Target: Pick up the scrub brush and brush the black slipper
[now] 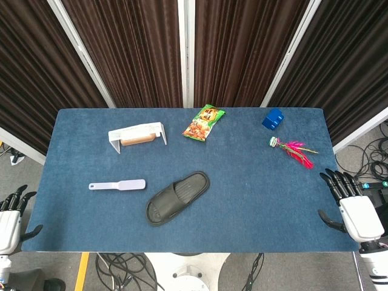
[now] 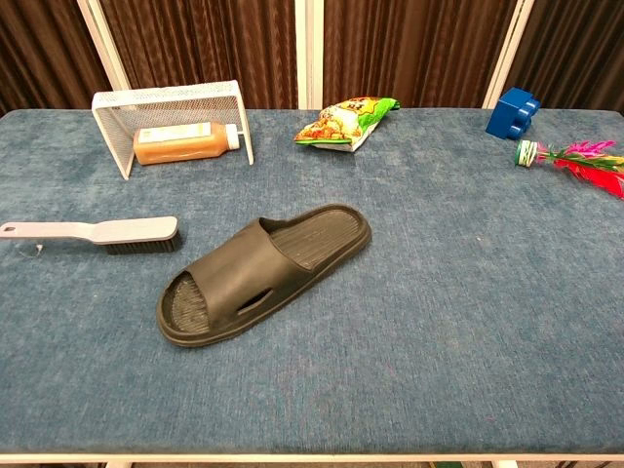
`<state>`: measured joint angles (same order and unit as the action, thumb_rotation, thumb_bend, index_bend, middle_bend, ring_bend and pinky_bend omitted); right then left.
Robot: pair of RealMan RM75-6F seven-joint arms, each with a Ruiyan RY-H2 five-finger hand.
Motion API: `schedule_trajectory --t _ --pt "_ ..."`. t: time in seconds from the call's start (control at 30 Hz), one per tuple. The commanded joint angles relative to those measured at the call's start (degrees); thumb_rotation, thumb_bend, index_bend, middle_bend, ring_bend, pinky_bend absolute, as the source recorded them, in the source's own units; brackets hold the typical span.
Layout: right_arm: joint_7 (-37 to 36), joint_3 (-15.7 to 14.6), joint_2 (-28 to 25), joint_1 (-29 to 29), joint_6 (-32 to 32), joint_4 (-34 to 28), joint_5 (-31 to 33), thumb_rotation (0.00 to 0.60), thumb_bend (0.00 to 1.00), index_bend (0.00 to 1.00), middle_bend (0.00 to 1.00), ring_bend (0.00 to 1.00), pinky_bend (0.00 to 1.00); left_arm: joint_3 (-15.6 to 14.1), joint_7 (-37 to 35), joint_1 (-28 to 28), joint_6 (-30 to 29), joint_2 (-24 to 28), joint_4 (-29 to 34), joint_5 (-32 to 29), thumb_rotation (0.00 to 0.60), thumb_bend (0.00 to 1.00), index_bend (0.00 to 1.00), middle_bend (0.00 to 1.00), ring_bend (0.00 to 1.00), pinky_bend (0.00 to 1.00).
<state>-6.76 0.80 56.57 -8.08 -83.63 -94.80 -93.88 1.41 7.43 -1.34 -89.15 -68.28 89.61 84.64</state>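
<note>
Head view shows both hands at the bottom corners of the frame, at the left and right edges of the blue table (image 1: pixel 254 200): the left hand (image 1: pixel 11 213) at lower left and the right hand (image 1: pixel 351 206) at lower right, each with its fingers spread apart and holding nothing. Neither hand appears in the chest view. A little above them, just left of the frame's centre, the black slipper (image 1: pixel 177 197) lies flat on its sole, set on a diagonal with its open toe end toward the lower left and its heel toward the upper right. The scrub brush (image 1: pixel 118 185) lies to the left of the slipper, near it but not touching, handle pointing left and bristled head toward the slipper; in the chest view its dark bristles face down onto the cloth. Further up, at upper left, a white wire rack (image 1: pixel 137 134) stands over an orange bottle (image 1: pixel 137 140) lying on its side. A green snack bag (image 1: pixel 204 122) sits at upper centre. At upper right are a blue block (image 1: pixel 273 118) and, just below it, a pink feathered shuttlecock (image 1: pixel 292 150).
</note>
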Motion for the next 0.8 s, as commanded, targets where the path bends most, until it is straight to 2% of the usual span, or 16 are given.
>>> schedule_trajectory --t 0.03,0.33,0.47,0.57,0.73,0.8 --pt "0.1 0.1 0.1 -0.1 -0.1 0.0 0.0 0.600 0.21 0.00 0.04 0.00 0.00 -0.1 0.2 0.0 0.2 -0.1 -0.1 0.0 0.600 0.10 0.28 0.23 0.21 0.30" --pt "0.3 0.4 0.1 0.1 -0.9 -0.1 -0.2 0.600 0.21 0.00 0.03 0.00 0.00 0.9 -1.0 2.9 3.5 0.1 0.1 0.5 0.600 0.10 0.28 0.23 0.21 0.30" --pt "0.5 1.0 -0.3 -0.3 -1.1 -0.4 -0.2 0.600 0.21 0.00 0.03 0.00 0.00 2.9 -3.8 8.3 11.3 0.7 0.6 -1.1 0.600 0.10 0.29 0.23 0.21 0.30" --pt "0.7 1.4 -0.5 -0.6 -1.1 -0.6 -0.1 0.600 0.21 0.00 0.03 0.00 0.00 4.6 -3.8 12.9 17.7 -0.3 -1.2 -2.9 0.600 0.10 0.32 0.28 0.23 0.30" --pt "1.0 1.6 -0.8 -0.9 -0.3 -0.6 0.6 0.600 0.21 0.00 0.03 0.00 0.00 6.3 -4.3 20.7 33.1 -1.5 -3.3 -10.3 0.600 0.14 0.37 0.38 0.32 0.31" --pt "1.0 1.6 -0.8 -0.9 -0.1 -0.5 0.9 0.600 0.21 0.00 0.03 0.00 0.00 6.5 -2.1 23.6 37.3 -2.9 -5.8 -12.1 0.600 0.18 0.40 0.44 0.39 0.38"
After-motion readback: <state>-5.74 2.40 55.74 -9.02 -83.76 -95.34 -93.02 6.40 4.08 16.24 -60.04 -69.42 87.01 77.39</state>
